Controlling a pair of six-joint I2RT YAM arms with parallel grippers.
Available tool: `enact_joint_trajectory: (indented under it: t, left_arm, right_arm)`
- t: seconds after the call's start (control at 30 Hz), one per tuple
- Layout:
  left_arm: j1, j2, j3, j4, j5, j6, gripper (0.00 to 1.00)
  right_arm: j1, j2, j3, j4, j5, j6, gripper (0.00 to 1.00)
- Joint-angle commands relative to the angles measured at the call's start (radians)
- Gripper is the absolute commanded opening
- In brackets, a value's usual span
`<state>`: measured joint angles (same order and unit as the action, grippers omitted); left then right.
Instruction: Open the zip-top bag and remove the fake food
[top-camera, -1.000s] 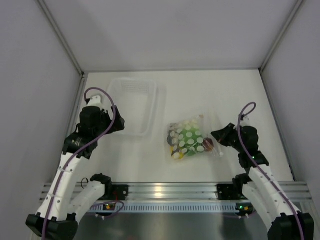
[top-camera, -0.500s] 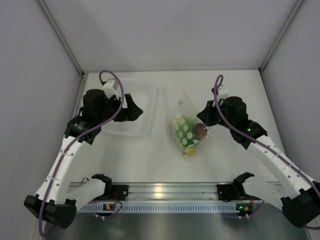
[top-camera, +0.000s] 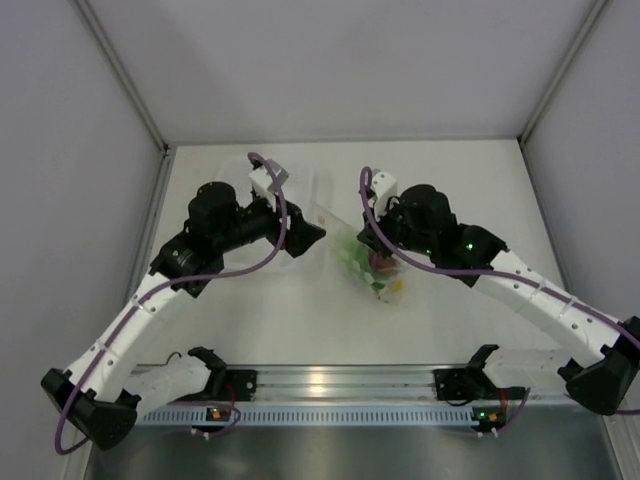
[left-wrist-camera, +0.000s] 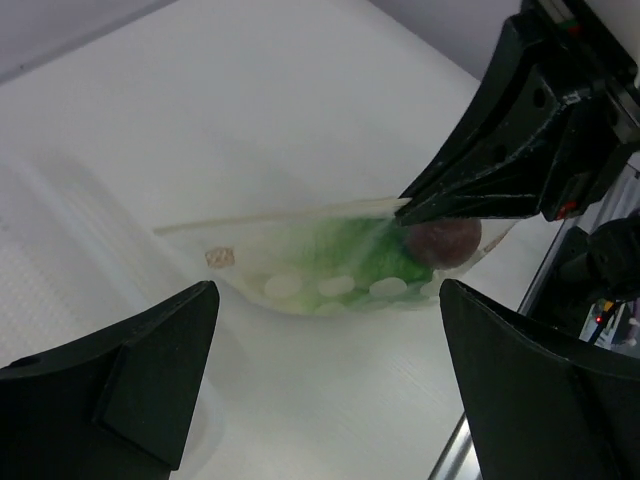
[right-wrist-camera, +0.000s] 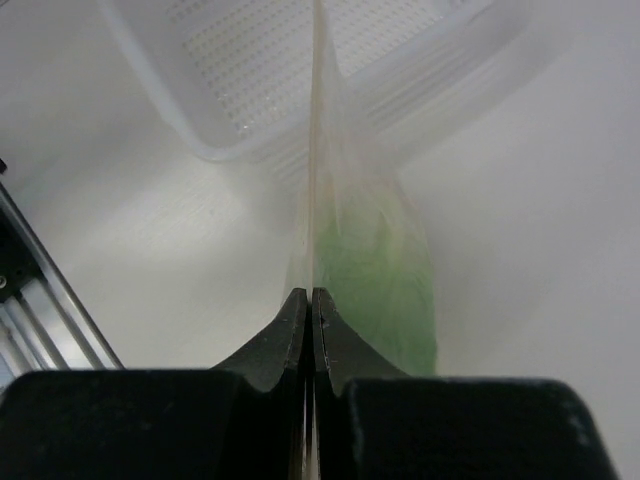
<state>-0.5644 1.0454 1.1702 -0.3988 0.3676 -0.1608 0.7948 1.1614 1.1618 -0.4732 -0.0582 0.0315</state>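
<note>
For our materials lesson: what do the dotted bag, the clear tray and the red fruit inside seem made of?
Zip-top bag: thin, soft clear plastic film; the contents show through and its edge pinches flat in the right hand. Clear tray: probably rigid moulded plastic, translucent, with a dimpled base. Red fruit: likely matte plastic or foam; unclear through the film.

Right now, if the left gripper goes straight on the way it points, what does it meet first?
Likely the zip-top bag, hanging from the shut right gripper. It sits straight ahead between the fingers of the open left gripper, fake food inside. Depth is unclear, but nothing shows in between.
</note>
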Motion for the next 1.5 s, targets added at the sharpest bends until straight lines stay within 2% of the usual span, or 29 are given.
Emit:
enact_joint_trajectory:
  t: [0.0,0.03,0.13,0.33,0.53,0.63,0.7,0.73,0.8,0.83,0.87,0.93,0.97,1.03,1.13,1.23,1.27,1.47]
  left_arm:
    - [-0.002,-0.087,-0.148,0.334,0.169,0.145,0.98]
    - [-0.002,-0.105,-0.185,0.476,0.195,0.152,0.98]
    - [-0.002,-0.079,-0.267,0.604,0.344,0.225,0.98]
    - [-0.002,0.027,-0.239,0.603,0.578,0.29,0.95]
    - [-0.002,0.113,-0.225,0.603,0.645,0.291,0.92]
    - [-0.002,0.148,-0.215,0.603,0.729,0.264,0.88]
    - [-0.003,0.175,-0.208,0.603,0.76,0.251,0.79]
    - [-0.003,0.183,-0.204,0.603,0.746,0.232,0.79]
    - [-0.008,0.192,-0.196,0.603,0.671,0.216,0.68]
    - [-0.015,0.205,-0.192,0.601,0.657,0.198,0.6]
    - [-0.017,0.209,-0.184,0.603,0.65,0.19,0.45]
    - [-0.023,0.22,-0.176,0.603,0.649,0.172,0.3]
    - [-0.025,0.22,-0.172,0.603,0.646,0.167,0.16]
    - [-0.032,0.217,-0.178,0.603,0.619,0.165,0.0]
    - [-0.041,0.206,-0.188,0.603,0.579,0.164,0.0]
    - [-0.048,0.199,-0.207,0.603,0.577,0.165,0.0]
    - [-0.049,0.196,-0.21,0.603,0.586,0.165,0.0]
    - [-0.063,0.182,-0.199,0.603,0.597,0.165,0.0]
  right_arm:
    - [0.041,-0.009,0.042,0.039,-0.095,-0.094,0.0]
    - [0.043,-0.012,0.041,0.041,-0.104,-0.097,0.0]
    - [0.052,-0.034,0.029,0.039,-0.123,-0.108,0.0]
    - [0.073,-0.088,-0.004,0.051,-0.175,-0.134,0.0]
    - [0.084,-0.124,-0.022,0.041,-0.21,-0.179,0.0]
    - [0.086,-0.135,-0.021,0.025,-0.194,-0.185,0.0]
    - [0.087,-0.135,-0.016,0.016,-0.187,-0.191,0.0]
    - [0.086,-0.135,-0.016,0.013,-0.186,-0.193,0.0]
    - [0.086,-0.14,-0.019,0.011,-0.169,-0.191,0.0]
    - [0.086,-0.138,-0.024,0.01,-0.158,-0.191,0.0]
    - [0.087,-0.138,-0.027,0.01,-0.123,-0.186,0.0]
    - [0.087,-0.138,-0.039,0.013,-0.104,-0.186,0.0]
    - [0.086,-0.138,-0.04,0.012,-0.098,-0.182,0.0]
    - [0.086,-0.143,-0.05,0.016,-0.094,-0.176,0.0]
    - [0.087,-0.161,-0.068,0.031,-0.04,-0.156,0.01]
    - [0.083,-0.195,-0.096,0.039,0.021,-0.131,0.13]
    - [0.08,-0.204,-0.102,0.045,0.024,-0.114,0.24]
    - [0.0,-0.351,-0.172,0.106,0.13,0.003,0.57]
